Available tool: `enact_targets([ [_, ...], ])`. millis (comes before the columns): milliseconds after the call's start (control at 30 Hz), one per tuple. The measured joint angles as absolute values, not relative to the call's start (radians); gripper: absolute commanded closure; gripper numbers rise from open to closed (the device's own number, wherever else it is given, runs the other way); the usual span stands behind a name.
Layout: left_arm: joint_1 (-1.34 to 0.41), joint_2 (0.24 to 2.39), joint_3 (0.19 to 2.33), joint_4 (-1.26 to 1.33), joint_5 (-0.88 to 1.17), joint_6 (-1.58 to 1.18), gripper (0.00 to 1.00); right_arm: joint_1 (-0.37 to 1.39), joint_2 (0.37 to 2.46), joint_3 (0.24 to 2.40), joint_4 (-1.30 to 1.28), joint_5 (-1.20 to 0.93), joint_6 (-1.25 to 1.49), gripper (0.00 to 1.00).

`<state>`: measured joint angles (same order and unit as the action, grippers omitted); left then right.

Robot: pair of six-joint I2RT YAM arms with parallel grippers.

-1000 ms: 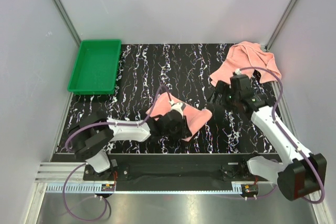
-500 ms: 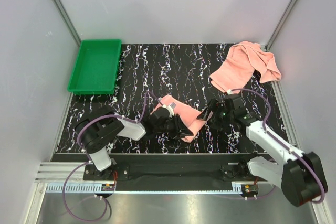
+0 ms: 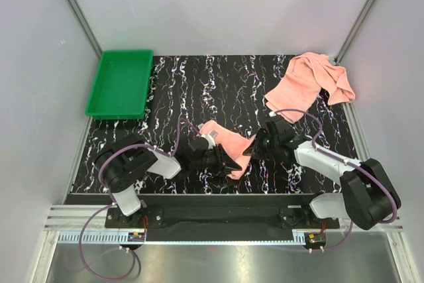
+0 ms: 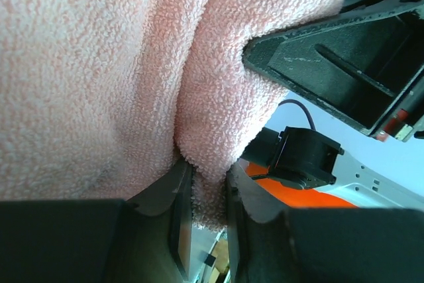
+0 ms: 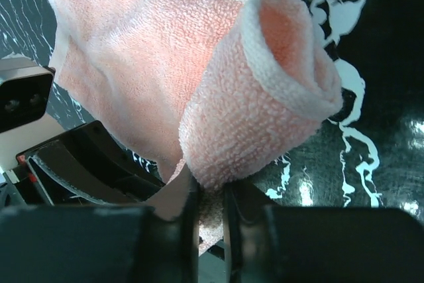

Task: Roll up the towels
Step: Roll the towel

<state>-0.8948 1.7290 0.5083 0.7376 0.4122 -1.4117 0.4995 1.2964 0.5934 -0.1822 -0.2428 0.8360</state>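
- Top external view: two robot arms sit at the near edge of a black table (image 3: 199, 84) with white squiggly lines on it.
- Just past the arms lies the near towel (image 3: 228, 138), a soft, fuzzy, salmon-pink terry cloth rectangle, in the middle of the near part of the table.
- The left gripper (image 3: 224, 162) is clenched on the near corner of this towel's right end. Its wrist camera shows a fold of loopy cloth squeezed tight between the fingers.
- The right gripper (image 3: 260, 145) is pinching the right end of the same towel. Its wrist camera shows that end curled over into a loose, puffy tube with a thick hem.
- I think the rolling has only just started. One end is curled, but much of the cloth lies flat and slack.
- Far away in the back right corner lies the far towel (image 3: 308, 81), the same pink fuzzy cloth, bunched in a wrinkly heap. Nothing touches it, and it looks not rolled at all.
- In the back left corner sits a green plastic tray (image 3: 126, 52), a rectangle with a raised rim, well apart from both towels.
- So I judge one roll is barely begun and the other is not yet begun.
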Motion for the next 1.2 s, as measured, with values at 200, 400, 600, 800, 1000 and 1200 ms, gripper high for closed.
enact_targets([
  [200, -0.891, 1.692, 0.509, 0.651, 0.405, -1.349, 0.34, 0.534, 1.380, 0.688, -0.238, -0.228, 0.790, 0.95],
  [400, -0.910, 1.515, 0.590, 0.282, 0.282, -1.180, 0.25, 0.562, 1.453, 0.804, -0.332, -0.232, 0.712, 1.00],
  [600, -0.976, 1.391, 0.717, -0.064, 0.023, -1.014, 0.25, 0.571, 1.559, 0.936, -0.456, -0.250, 0.626, 1.00],
  [800, -1.105, 1.365, 0.821, -0.247, -0.227, -0.866, 0.25, 0.621, 1.666, 1.039, -0.525, -0.257, 0.583, 1.00],
  [1000, -1.183, 1.401, 0.842, -0.252, -0.328, -0.736, 0.24, 0.639, 1.695, 1.079, -0.562, -0.257, 0.572, 1.00],
  [1200, -1.205, 1.523, 0.867, -0.231, -0.354, -0.661, 0.24, 0.640, 1.701, 1.094, -0.580, -0.257, 0.567, 1.00],
])
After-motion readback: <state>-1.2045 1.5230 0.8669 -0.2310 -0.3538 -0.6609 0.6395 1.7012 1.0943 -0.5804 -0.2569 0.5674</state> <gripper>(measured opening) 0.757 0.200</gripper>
